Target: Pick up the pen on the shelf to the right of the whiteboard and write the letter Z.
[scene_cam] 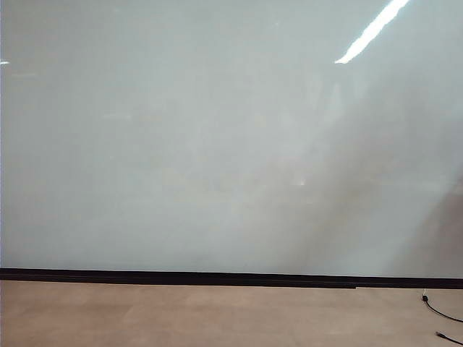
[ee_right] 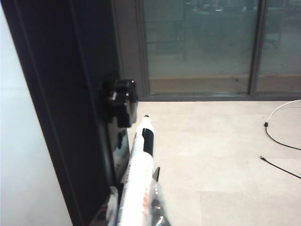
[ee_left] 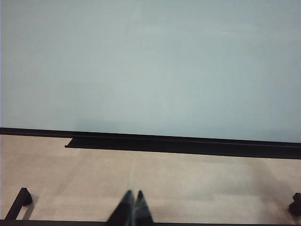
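Right gripper (ee_right: 136, 214) pinched shut on slim white-barrelled pen (ee_right: 137, 183) beside whiteboard's dark edge. Left gripper (ee_left: 133, 195) closed, empty, low before glossy pale whiteboard (ee_left: 150, 61). Lift pen straight, keep grip firm.

The left gripper (ee_left: 133, 200) ends in two slim dark tapered fingers; the right gripper (ee_right: 136, 207) looks glossy, clear-tipped, maybe plastic.
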